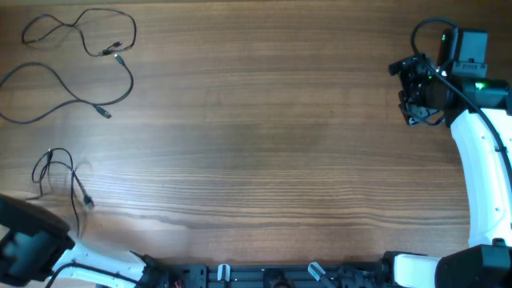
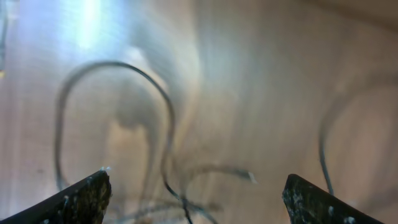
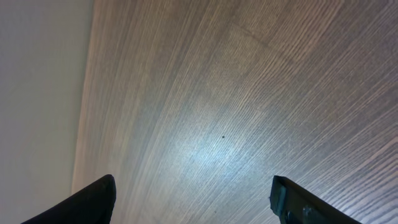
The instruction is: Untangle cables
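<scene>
Cables lie as thin black strands on the left side of the wooden table; two are spread in loose curves near the far left corner, and whether they touch cannot be told; a third, the nearest cord, sits in a small tangle of loops by the near left edge. The left fingers stand wide apart and hold nothing; in the blurred wrist view that cord loops just ahead of them. The step in hand looks like an approach to this last bunch; the next move likely calls for lowering, closing on a single strand and drawing it toward the open middle. The table edge is close on the left; bare wood lies to the right. The right fingers are also wide and empty, at the far right corner.
</scene>
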